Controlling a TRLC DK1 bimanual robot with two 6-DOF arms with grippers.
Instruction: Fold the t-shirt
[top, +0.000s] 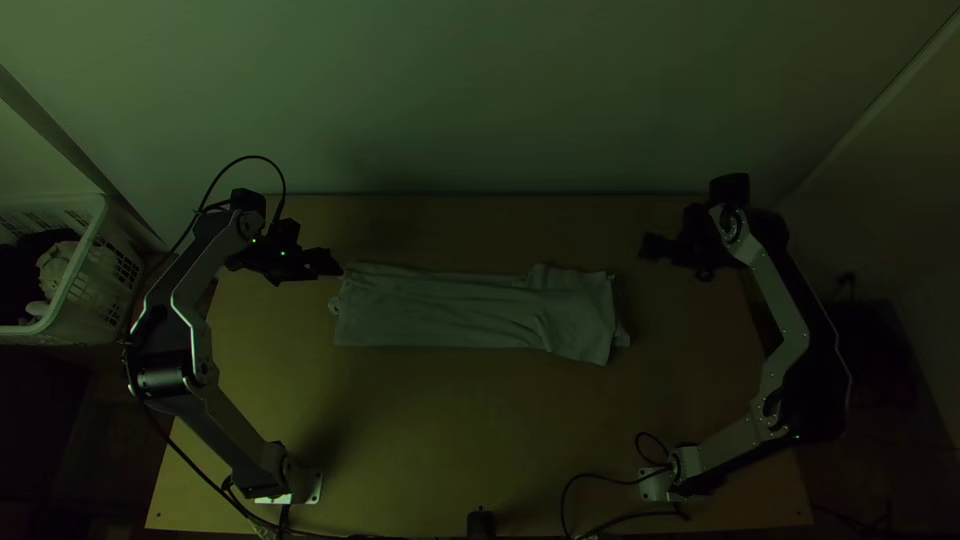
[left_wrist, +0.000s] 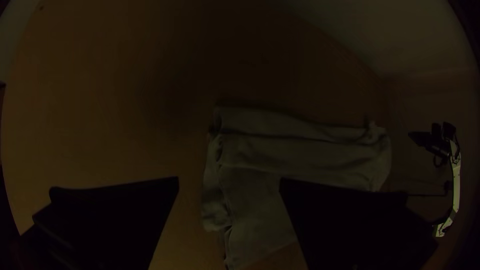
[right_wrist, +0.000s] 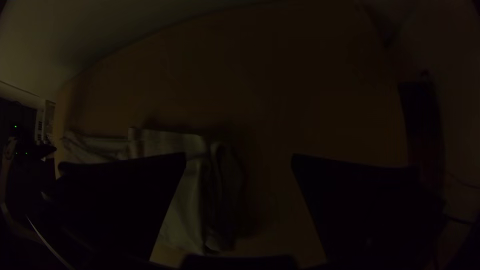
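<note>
The t-shirt (top: 450, 310) lies on the table (top: 450, 430), in the middle of the top view. It is folded into a long, thin strip that runs from side to side. Its right end is wider and a bit wrinkly, and a little bit of cloth pokes out there. The left claw (top: 335, 262) is near the shirt's upper left corner. Its two fingers are wide apart and hold nothing. It is dim there, and it hovers a little above the table. The right claw (top: 648, 247) is past the shirt's upper right corner, also spread wide with nothing in it. A white basket (top: 85, 245) with clothes in it stands at the left edge.
</note>
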